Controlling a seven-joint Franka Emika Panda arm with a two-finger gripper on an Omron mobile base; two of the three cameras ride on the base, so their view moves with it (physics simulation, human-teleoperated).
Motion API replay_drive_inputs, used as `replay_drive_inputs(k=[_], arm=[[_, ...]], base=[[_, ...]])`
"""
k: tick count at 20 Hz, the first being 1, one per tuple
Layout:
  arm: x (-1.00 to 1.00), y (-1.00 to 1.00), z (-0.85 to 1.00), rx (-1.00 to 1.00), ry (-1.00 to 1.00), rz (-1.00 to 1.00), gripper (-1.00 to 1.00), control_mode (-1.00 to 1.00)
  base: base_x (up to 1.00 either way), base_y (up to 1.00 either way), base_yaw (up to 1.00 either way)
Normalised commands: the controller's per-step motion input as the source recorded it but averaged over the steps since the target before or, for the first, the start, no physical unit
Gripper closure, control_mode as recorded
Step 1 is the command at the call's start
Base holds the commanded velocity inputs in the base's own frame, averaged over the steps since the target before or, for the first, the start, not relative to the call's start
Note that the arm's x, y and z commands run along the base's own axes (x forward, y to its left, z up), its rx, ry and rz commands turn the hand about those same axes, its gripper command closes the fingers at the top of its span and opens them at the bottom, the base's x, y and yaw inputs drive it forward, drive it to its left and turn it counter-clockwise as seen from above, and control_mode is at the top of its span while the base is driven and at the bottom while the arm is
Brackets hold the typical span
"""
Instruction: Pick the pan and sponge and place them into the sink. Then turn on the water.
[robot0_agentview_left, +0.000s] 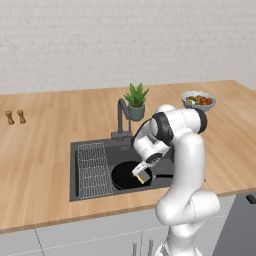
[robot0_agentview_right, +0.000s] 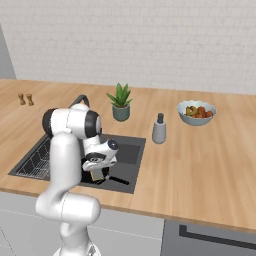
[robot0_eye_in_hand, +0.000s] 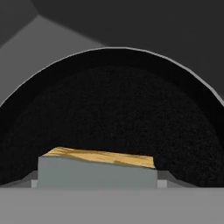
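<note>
Pan (robot0_agentview_left: 125, 176) in sink (robot0_agentview_left: 90, 147); jaws (robot0_agentview_left: 141, 175) closed on sponge (robot0_agentview_left: 139, 178), over pan; next: release, retract, reach faucet (robot0_agentview_left: 121, 116) lever

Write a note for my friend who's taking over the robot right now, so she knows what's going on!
Gripper: low over the pan, fingers closed on the sponge, holding it.
Pan: already in the sink, right of the wire rack, handle pointing right.
Sponge: at the fingers, just above the pan's floor.
Faucet: behind the basin, no water seen.
Done: pan in the sink.
Left: make sure the sponge is released in the sink, lift the arm clear, then turn on the water.
</note>
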Motion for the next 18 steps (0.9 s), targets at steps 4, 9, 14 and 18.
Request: replay_drive_inputs(k=[4, 9, 14, 18], arm=[[0.08, 0.00, -0.22, 0.05, -0.05, 0.00, 1.00, -1.00], [0.00, -0.05, -0.04, 0.12, -0.12, 0.00, -1.00, -1.00], [0.00, -0.02, 0.00, 0.15, -0.11, 0.00, -1.00, -1.00], [0.00, 0.00, 0.11, 0.16, -0.05, 0.00, -1.00, -1.00]], base=[[0.00, 0.00, 0.00], [0.00, 0.00, 0.00], [0.00, 0.00, 0.00], [0.00, 0.00, 0.00]])
